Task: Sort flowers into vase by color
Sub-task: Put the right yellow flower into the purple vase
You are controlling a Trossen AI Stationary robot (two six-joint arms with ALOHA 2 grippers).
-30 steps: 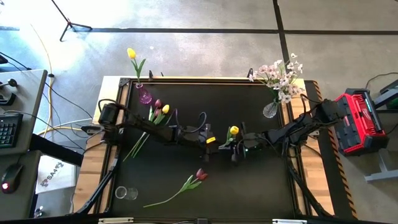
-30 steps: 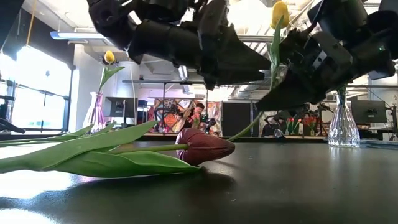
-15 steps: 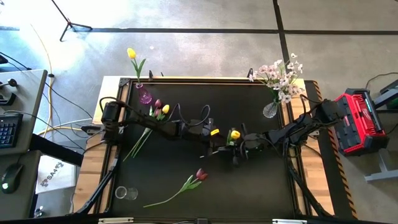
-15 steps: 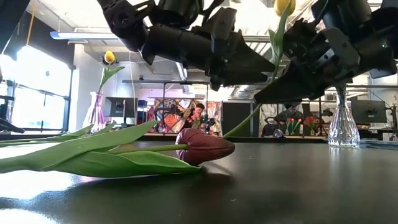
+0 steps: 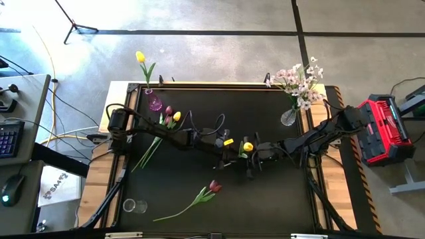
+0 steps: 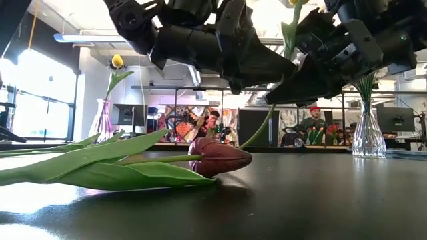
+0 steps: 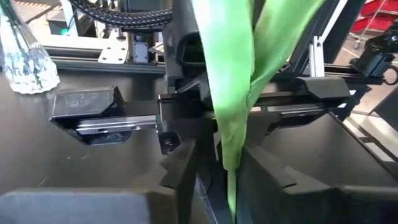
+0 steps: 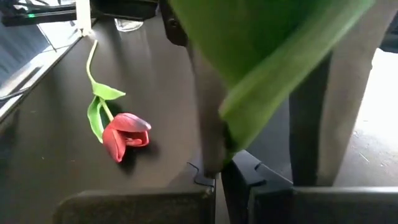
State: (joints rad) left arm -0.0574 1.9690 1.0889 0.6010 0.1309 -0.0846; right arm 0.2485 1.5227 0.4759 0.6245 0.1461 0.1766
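Observation:
A yellow tulip stands head up between my two grippers at mid-table. Its green stem slants down behind a dark red tulip that lies on its side on the table. My left gripper reaches in from the left and is shut on the stem. My right gripper reaches in from the right and is shut on the same stem, just beside the left one. The tulip's head is above the low view's top edge. My left gripper pinches the yellow tulip's stem between its two fingers, just below the leaves. It comes in level from the table's left, across the stem. The tulip stands roughly upright. My right gripper pinches the same stem between its fingers, under the broad leaf. It comes in level from the table's right, across the stem.
A pink vase holding a yellow tulip stands at the far left. A clear vase of pale blossoms stands at the far right. A red and a yellow tulip lie at the left. A small clear glass is at the near left.
My left gripper has moved toward the table's right, up to the yellow tulip's stem beside my right gripper. The tulip has shifted slightly, and its head has risen out of the top of the low view.

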